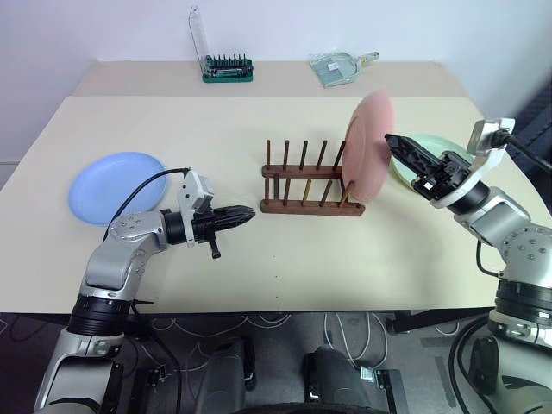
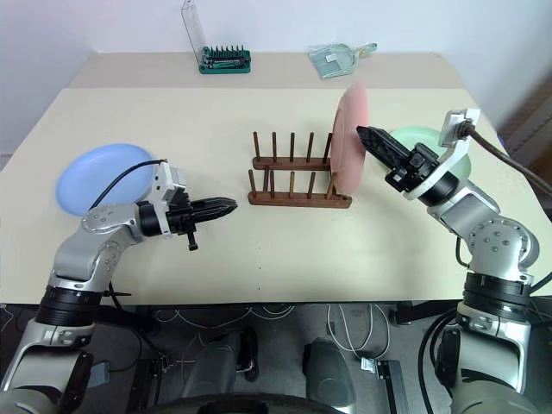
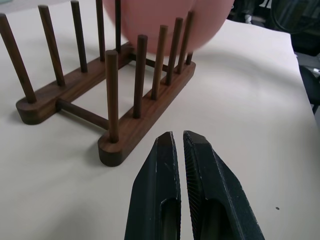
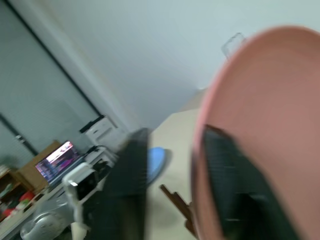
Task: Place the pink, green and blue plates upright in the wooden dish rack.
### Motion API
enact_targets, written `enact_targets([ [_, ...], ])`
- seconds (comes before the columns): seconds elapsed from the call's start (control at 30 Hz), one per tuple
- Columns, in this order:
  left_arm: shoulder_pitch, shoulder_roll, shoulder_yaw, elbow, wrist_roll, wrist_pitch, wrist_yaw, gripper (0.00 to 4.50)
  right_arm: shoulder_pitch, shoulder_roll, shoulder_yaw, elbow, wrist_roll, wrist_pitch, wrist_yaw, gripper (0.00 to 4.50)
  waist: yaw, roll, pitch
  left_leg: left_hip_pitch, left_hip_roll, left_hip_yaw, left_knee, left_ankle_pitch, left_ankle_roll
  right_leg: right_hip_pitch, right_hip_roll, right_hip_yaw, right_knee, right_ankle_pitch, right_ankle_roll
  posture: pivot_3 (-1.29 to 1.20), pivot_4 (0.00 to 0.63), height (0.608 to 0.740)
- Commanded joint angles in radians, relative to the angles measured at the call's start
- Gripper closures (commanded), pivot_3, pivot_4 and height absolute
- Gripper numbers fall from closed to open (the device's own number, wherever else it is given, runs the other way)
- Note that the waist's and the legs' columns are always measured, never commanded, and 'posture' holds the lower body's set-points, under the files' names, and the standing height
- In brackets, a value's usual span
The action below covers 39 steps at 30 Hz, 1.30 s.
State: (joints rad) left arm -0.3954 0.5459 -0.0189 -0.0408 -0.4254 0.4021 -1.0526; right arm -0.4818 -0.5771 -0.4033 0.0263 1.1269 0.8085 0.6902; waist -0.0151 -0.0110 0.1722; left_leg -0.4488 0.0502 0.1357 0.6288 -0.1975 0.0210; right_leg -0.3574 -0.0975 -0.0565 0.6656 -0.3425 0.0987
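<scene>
1. Dark brown wood: the dish rack (image 1: 310, 183) sits mid-table, two base rails each carrying a row of thin upright pegs.
2. The pink plate (image 1: 368, 145) stands on edge at the rack's 3 o'clock end, leaning a little, its lower rim down among the last pegs.
3. The right gripper (image 2: 373, 141) is at the plate's 3 o'clock side with its fingers spread apart; in the right wrist view one finger lies on each side of the plate's rim, and whether either finger touches it I cannot tell.
4. The green plate (image 2: 452, 147) lies flat on the table (image 1: 259, 267) behind the right gripper, at about 3 o'clock from the rack.
5. The blue plate (image 1: 114, 184) lies flat at 9 o'clock, well apart from the rack.
6. The left gripper (image 1: 244, 215) hovers near the rack's 8 o'clock corner, tips pointing toward it, fingers pressed together and holding nothing.
7. A green screwdriver-bit holder (image 1: 228, 69) stands at the far edge, about 11 o'clock.
</scene>
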Motion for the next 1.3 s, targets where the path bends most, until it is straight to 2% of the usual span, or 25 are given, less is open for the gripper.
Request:
enact_targets([
  [0.03, 0.008, 0.0, 0.001, -0.01, -0.002, -0.03, -0.008, 4.23, -0.029, -0.016, -0.021, -0.022, -0.095, -0.099, -0.032, 0.62, 0.0, 0.0, 0.0, 0.0, 0.0, 0.0, 0.0, 0.0, 0.0, 0.0, 0.0, 0.0, 0.0, 0.0, 0.0, 0.0, 0.15, 0.732],
  [0.13, 0.012, -0.004, -0.002, -0.012, -0.003, -0.033, -0.005, 4.23, -0.03, -0.066, -0.042, -0.044, -0.201, -0.189, -0.058, 0.62, 0.0, 0.001, 0.0, 0.0, 0.0, 0.0, 0.0, 0.0, -0.001, 0.0, 0.0, 0.0, 0.0, 0.0, 0.0, 0.0, 0.15, 0.732],
  [0.33, 0.019, -0.003, -0.006, -0.01, 0.002, -0.042, -0.007, 4.23, 0.006, -0.167, -0.085, -0.051, -0.308, -0.271, -0.055, 0.62, 0.001, 0.001, 0.0, -0.001, 0.0, 0.001, 0.0, 0.001, -0.001, -0.001, 0.0, 0.0, -0.001, 0.0, 0.0, 0.0, 0.15, 0.732],
  [0.4, 0.02, 0.002, -0.007, 0.0, 0.005, -0.048, -0.016, 4.23, 0.101, -0.27, -0.059, -0.055, -0.433, -0.317, 0.002, 0.62, 0.004, 0.001, 0.0, 0.0, 0.0, 0.001, 0.0, 0.001, -0.001, 0.0, 0.0, 0.0, 0.0, 0.0, 0.0, 0.0, 0.15, 0.732],
  [0.5, 0.003, 0.002, -0.015, 0.031, 0.011, -0.061, -0.031, 4.23, 0.18, -0.374, 0.073, 0.006, -0.639, -0.409, 0.046, 0.62, 0.002, 0.001, 0.0, 0.0, -0.001, 0.001, 0.0, 0.001, -0.001, 0.0, 0.0, 0.0, -0.001, 0.0, 0.0, 0.0, 0.15, 0.732],
  [0.77, -0.041, -0.006, -0.028, 0.094, 0.027, -0.099, -0.05, 4.23, -0.008, -0.347, 0.399, 0.374, -1.028, -0.644, 0.029, 0.62, -0.029, 0.001, 0.001, 0.003, 0.0, 0.002, 0.0, 0.001, -0.002, 0.0, 0.001, 0.001, 0.001, 0.0, 0.0, 0.0, 0.15, 0.732],
  [0.93, -0.024, -0.004, -0.024, 0.087, 0.026, -0.109, -0.042, 4.23, -0.171, -0.268, 0.503, 0.695, -1.179, -0.817, -0.021, 0.62, -0.029, 0.002, 0.001, 0.003, 0.0, 0.003, 0.0, 0.002, -0.003, 0.0, 0.002, 0.001, 0.001, 0.0, 0.0, 0.0, 0.15, 0.732],
  [1.07, -0.005, -0.001, -0.017, 0.067, 0.022, -0.108, -0.03, 4.23, -0.244, -0.233, 0.538, 0.872, -1.255, -0.926, -0.068, 0.62, -0.027, 0.002, 0.001, 0.003, 0.0, 0.003, 0.001, 0.002, -0.002, 0.001, 0.002, 0.001, 0.001, 0.0, 0.0, 0.0, 0.15, 0.732],
  [1.17, 0.011, 0.004, -0.011, 0.052, 0.019, -0.106, -0.019, 4.23, -0.269, -0.216, 0.54, 0.951, -1.281, -0.979, -0.097, 1.92, -0.027, 0.002, 0.001, 0.004, 0.0, 0.003, 0.001, 0.002, -0.003, 0.002, 0.002, 0.001, 0.001, 0.0, 0.0, 0.0, 0.15, 0.732],
  [1.3, 0.021, 0.01, -0.006, 0.041, 0.015, -0.101, -0.011, 4.23, -0.252, -0.217, 0.518, 0.941, -1.277, -1.012, -0.104, 3.9, -0.026, 0.002, 0.001, 0.004, 0.0, 0.003, 0.001, 0.002, -0.003, 0.002, 0.001, 0.001, 0.001, 0.0, 0.0, 0.0, 0.15, 0.732],
])
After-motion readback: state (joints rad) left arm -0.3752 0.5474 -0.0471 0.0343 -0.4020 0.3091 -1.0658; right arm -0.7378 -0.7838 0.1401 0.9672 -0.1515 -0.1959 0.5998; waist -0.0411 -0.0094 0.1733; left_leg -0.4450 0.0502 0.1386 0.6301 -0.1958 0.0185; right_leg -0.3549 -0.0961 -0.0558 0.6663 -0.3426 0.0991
